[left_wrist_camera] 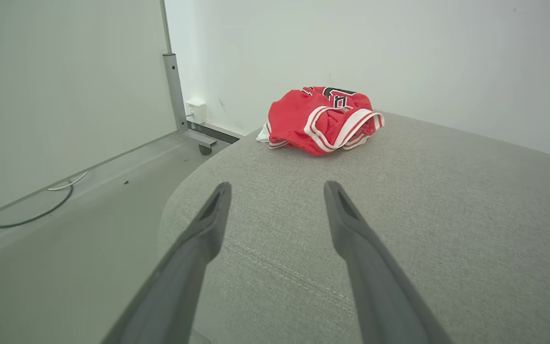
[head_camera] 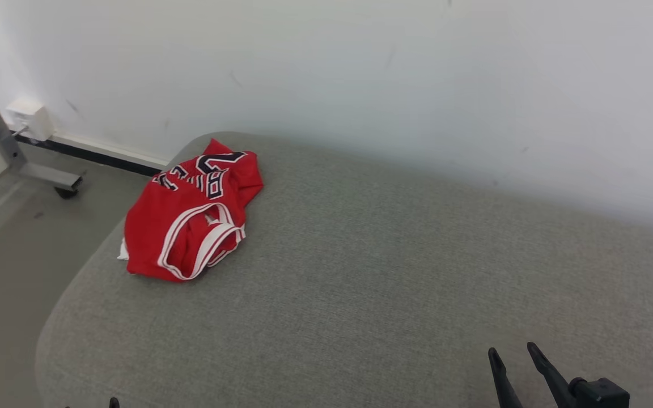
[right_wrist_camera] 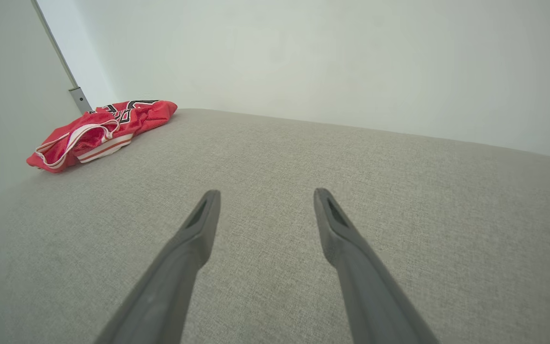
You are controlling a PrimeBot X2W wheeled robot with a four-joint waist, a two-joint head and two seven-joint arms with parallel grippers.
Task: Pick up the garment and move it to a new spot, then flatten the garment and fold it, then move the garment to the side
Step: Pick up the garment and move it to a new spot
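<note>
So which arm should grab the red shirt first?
Probably left. The red shirt lies bunched at the cushion's far left corner, straight ahead of the open left jaws; from the right jaws it sits far off sideways.

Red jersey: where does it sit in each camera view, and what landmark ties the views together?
Head view: red jersey upper left, near the grey cushion's far left corner.
Left wrist view: jersey upper centre.
Right wrist view: jersey upper left.
Shared landmark: the grey metal post beyond the jersey.
</note>
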